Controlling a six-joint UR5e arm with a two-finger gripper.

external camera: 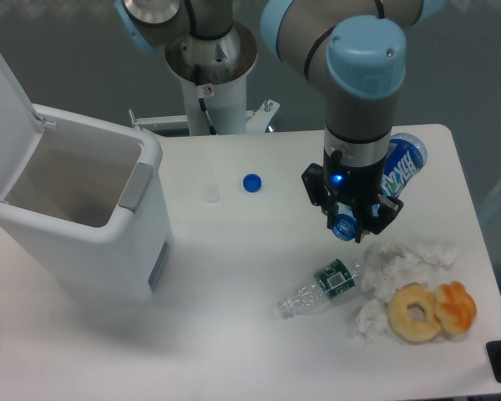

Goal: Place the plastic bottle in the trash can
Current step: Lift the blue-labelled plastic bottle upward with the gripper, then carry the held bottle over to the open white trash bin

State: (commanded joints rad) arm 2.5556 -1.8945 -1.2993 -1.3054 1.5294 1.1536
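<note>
Far left on the bench: trash can, lid hinged up and mouth open, ready to receive. Further right, a loose blue cap. Right of centre, hand closed on the blue neck of the plastic bottle, labelled body slanting up and right behind the wrist, seemingly lifted clear for carrying leftward. Below, a small clear bottle lying beside crumpled tissue.

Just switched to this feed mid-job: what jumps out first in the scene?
The big grey and light-blue robot arm dominates the centre right, its gripper closed around the blue neck of the blue-labelled plastic bottle above the white table. At left stands the large white rectangular trash can, lid open. Near the front right lie a smaller clear bottle with a dark green label, crumpled white tissues and a doughnut.
</note>
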